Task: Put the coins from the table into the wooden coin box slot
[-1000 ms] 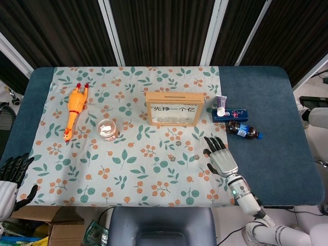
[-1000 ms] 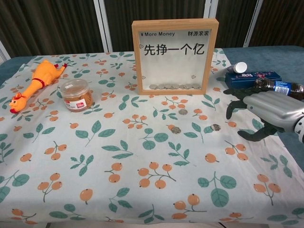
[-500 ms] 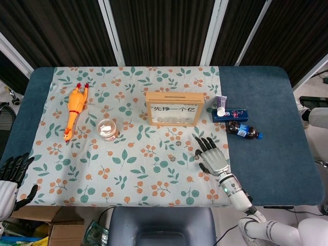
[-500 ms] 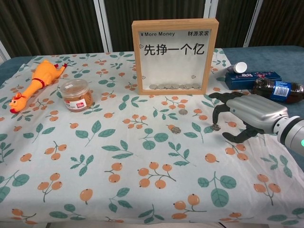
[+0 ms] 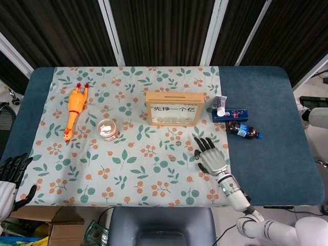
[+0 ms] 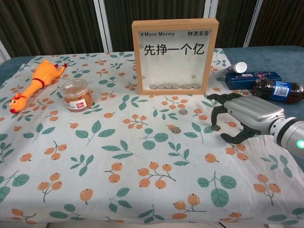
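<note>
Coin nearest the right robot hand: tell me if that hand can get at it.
Probably yes. The right robot hand is down with a fingertip right at the coin, and nothing lies between them on the cloth.

Right hand (image 6: 244, 114): shifted leftward from beside the cola bottle (image 6: 278, 90); curved fingertips (image 6: 212, 115) now down at a coin (image 6: 215, 127) on the floral cloth.

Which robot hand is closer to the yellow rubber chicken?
The left hand. It sits at the table's near left corner, below the rubber chicken. The right hand is far across the cloth, by the coins on the chicken's other side.
</note>
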`<move>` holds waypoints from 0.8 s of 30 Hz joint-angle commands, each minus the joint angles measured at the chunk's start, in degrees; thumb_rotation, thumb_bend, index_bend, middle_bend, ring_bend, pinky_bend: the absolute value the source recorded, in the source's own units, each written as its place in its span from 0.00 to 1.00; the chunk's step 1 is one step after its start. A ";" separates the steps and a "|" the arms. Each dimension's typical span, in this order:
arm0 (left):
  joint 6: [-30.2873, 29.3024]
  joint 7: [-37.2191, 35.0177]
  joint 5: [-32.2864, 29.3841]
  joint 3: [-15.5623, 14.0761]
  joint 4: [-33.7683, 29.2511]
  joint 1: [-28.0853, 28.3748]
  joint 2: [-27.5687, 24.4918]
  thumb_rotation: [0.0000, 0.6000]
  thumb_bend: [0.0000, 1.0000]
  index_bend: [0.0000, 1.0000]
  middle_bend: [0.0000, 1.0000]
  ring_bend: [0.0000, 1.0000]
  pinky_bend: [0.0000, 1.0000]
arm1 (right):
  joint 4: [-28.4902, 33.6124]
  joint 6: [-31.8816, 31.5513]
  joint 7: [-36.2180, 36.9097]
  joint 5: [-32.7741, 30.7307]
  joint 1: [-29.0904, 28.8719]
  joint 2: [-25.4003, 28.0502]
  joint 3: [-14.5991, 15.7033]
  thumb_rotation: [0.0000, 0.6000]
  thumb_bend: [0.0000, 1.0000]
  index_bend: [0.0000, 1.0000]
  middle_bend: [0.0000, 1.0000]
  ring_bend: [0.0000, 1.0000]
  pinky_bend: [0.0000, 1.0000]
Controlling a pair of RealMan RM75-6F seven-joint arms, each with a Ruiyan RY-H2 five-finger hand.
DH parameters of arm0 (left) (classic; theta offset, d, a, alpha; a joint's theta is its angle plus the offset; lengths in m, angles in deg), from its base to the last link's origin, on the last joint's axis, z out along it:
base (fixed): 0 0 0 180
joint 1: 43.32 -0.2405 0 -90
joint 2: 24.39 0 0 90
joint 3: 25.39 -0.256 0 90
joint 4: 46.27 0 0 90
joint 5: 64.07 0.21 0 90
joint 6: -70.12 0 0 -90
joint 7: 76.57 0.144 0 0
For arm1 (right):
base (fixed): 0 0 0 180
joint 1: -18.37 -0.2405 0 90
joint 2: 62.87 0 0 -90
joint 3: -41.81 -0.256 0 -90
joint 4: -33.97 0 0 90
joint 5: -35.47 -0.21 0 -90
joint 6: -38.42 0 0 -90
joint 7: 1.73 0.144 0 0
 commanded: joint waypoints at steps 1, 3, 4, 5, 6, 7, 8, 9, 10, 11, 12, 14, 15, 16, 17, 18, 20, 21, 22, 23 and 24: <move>0.08 -0.04 -0.09 0.03 -0.05 0.02 -0.06 1.00 0.41 0.00 0.00 0.00 0.00 | -0.28 0.40 -0.25 -0.35 -0.22 -0.15 0.06 1.00 0.55 0.52 0.06 0.00 0.00; -0.01 -0.08 -0.04 0.03 -0.04 0.00 -0.08 1.00 0.41 0.00 0.00 0.00 0.00 | -0.54 0.65 -0.55 -0.82 -0.39 -0.30 -0.08 1.00 0.55 0.52 0.06 0.00 0.00; -0.06 -0.10 -0.03 0.04 -0.01 -0.02 -0.08 1.00 0.41 0.00 0.00 0.00 0.00 | -0.59 0.77 -0.57 -1.03 -0.44 -0.37 -0.14 1.00 0.55 0.52 0.06 0.00 0.00; -0.11 -0.12 -0.04 0.05 0.02 -0.05 -0.07 1.00 0.41 0.00 0.00 0.00 0.00 | -0.61 0.82 -0.56 -1.18 -0.49 -0.41 -0.21 1.00 0.55 0.52 0.06 0.00 0.00; -0.16 -0.18 -0.07 0.06 0.05 -0.08 -0.07 1.00 0.41 0.00 0.00 0.00 0.00 | -0.63 0.82 -0.48 -1.29 -0.58 -0.46 -0.28 1.00 0.55 0.52 0.06 0.00 0.00; -0.16 -0.22 -0.12 0.08 0.09 -0.08 -0.09 1.00 0.41 0.00 0.00 0.00 0.00 | -0.63 0.83 -0.37 -1.31 -0.66 -0.50 -0.30 1.00 0.55 0.53 0.06 0.00 0.00; -0.14 -0.28 -0.17 0.11 0.09 -0.07 -0.09 1.00 0.41 0.00 0.00 0.00 0.00 | -0.64 0.81 -0.28 -1.31 -0.73 -0.53 -0.31 1.00 0.55 0.53 0.06 0.00 0.00; -0.09 -0.34 -0.19 0.10 0.12 -0.06 -0.08 1.00 0.41 0.00 0.00 0.00 0.00 | -0.68 0.80 -0.29 -1.32 -0.81 -0.57 -0.28 1.00 0.55 0.53 0.07 0.00 0.00; -0.07 -0.39 -0.18 0.09 0.12 -0.06 -0.08 1.00 0.41 0.00 0.00 0.00 0.00 | -0.75 0.75 -0.35 -1.31 -0.87 -0.63 -0.26 1.00 0.55 0.54 0.07 0.00 0.00; -0.06 -0.41 -0.19 0.10 0.14 -0.05 -0.08 1.00 0.41 0.00 0.00 0.00 0.00 | -0.83 0.73 -0.42 -1.34 -0.92 -0.72 -0.26 1.00 0.55 0.54 0.07 0.00 0.00; -0.04 -0.42 -0.17 0.07 0.12 -0.06 -0.08 1.00 0.41 0.00 0.00 0.00 0.00 | -0.94 0.76 -0.54 -1.45 -1.01 -0.83 -0.28 1.00 0.55 0.55 0.07 0.00 0.00; -0.02 -0.45 -0.13 0.01 0.06 -0.08 -0.13 1.00 0.41 0.00 0.00 0.00 0.00 | -1.06 0.91 -0.57 -1.69 -1.15 -0.99 -0.36 1.00 0.55 0.56 0.08 0.00 0.00; 0.01 -0.44 -0.13 0.02 0.03 -0.06 -0.14 1.00 0.41 0.00 0.00 0.00 0.00 | -1.15 1.02 -0.56 -1.87 -1.28 -1.10 -0.48 1.00 0.55 0.56 0.08 0.00 0.00; 0.03 -0.43 -0.15 0.04 0.00 -0.05 -0.15 1.00 0.41 0.00 0.00 0.00 0.00 | -1.26 1.05 -0.62 -1.97 -1.37 -1.21 -0.55 1.00 0.55 0.57 0.08 0.00 0.00; 0.06 -0.45 -0.18 0.04 0.00 -0.04 -0.16 1.00 0.41 0.00 0.00 0.00 0.00 | -1.33 1.12 -0.67 -2.06 -1.47 -1.29 -0.59 1.00 0.55 0.57 0.08 0.00 0.00; 0.10 -0.50 -0.23 0.05 -0.02 -0.05 -0.19 1.00 0.41 0.00 0.00 0.00 0.00 | -1.43 1.15 -0.75 -2.17 -1.58 -1.41 -0.66 1.00 0.55 0.58 0.09 0.00 0.00; 0.17 -0.58 -0.42 0.12 -0.05 -0.04 -0.23 1.00 0.41 0.00 0.00 0.00 0.00 | -1.56 1.24 -0.95 -2.30 -1.74 -1.57 -0.68 1.00 0.55 0.59 0.09 0.00 0.00; 0.15 -0.70 -0.46 0.13 -0.07 -0.06 -0.26 1.00 0.41 0.00 0.00 0.00 0.00 | -1.67 1.24 -1.07 -2.38 -1.84 -1.69 -0.72 1.00 0.55 0.59 0.09 0.00 0.00; 0.11 -0.82 -0.47 0.11 -0.05 -0.09 -0.30 1.00 0.41 0.00 0.00 0.00 0.00 | -1.75 1.25 -1.16 -2.47 -1.90 -1.78 -0.76 1.00 0.56 0.59 0.09 0.00 0.00; 0.07 -0.92 -0.49 0.15 -0.05 -0.09 -0.33 1.00 0.41 0.00 0.00 0.00 0.00 | -1.80 1.30 -1.16 -2.64 -1.98 -1.88 -0.86 1.00 0.56 0.60 0.10 0.00 0.00; 0.03 -0.99 -0.47 0.13 -0.06 -0.12 -0.35 1.00 0.41 0.00 0.00 0.00 0.00 | -1.83 1.30 -1.12 -2.76 -2.02 -1.95 -0.93 1.00 0.56 0.60 0.10 0.00 0.00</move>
